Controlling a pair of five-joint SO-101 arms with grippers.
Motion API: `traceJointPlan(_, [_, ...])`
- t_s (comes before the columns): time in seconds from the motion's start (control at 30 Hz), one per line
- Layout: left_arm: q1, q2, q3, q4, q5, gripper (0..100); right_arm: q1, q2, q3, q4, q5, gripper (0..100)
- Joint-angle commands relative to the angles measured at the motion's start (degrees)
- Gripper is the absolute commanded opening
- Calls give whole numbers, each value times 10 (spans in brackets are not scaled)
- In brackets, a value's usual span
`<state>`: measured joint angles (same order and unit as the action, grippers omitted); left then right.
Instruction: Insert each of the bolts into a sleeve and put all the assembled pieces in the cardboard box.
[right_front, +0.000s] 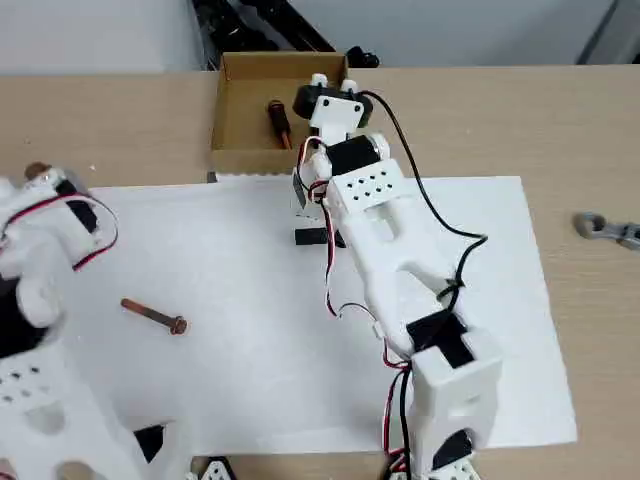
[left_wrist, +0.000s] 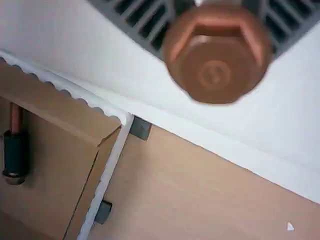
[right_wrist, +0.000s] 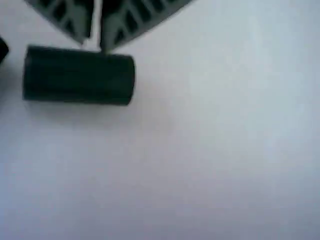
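Observation:
My left gripper (left_wrist: 212, 7) is shut on a copper bolt (left_wrist: 215, 52), whose hex head faces the wrist camera; from above it sits at the mat's far left edge (right_front: 45, 180). A second copper bolt (right_front: 152, 315) lies loose on the white mat (right_front: 250, 380). A black sleeve (right_wrist: 77, 75) lies on its side on the mat, also seen from above (right_front: 312, 237). My right gripper (right_wrist: 95, 25) hangs shut right at the sleeve with nothing in it, just short of the cardboard box (right_front: 232, 110). One bolt-in-sleeve piece (right_front: 278, 122) lies in the box (left_wrist: 60, 165).
A metal wrench (right_front: 605, 228) lies on the bare wooden table at the far right. The right arm's white body (right_front: 400, 250) stretches across the mat's middle. The box stands at the mat's back edge.

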<state>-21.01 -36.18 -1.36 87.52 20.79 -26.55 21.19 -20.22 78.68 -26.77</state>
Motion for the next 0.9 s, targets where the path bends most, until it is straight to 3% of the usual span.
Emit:
traceJointPlan(0.0, [2,-37,15,0,-5,6,3,9,-26,-12,-48,9])
traceJointPlan(0.2, [2,-46,35,-1,-5,6,4,38,-26,-12,-87,25])
traceJointPlan(0.4, [1,-46,35,-1,-6,6,30,40,-27,1,-86,172])
traceJointPlan(0.87, [3,-45,35,-1,-6,6,52,78,-27,-23,-84,158])
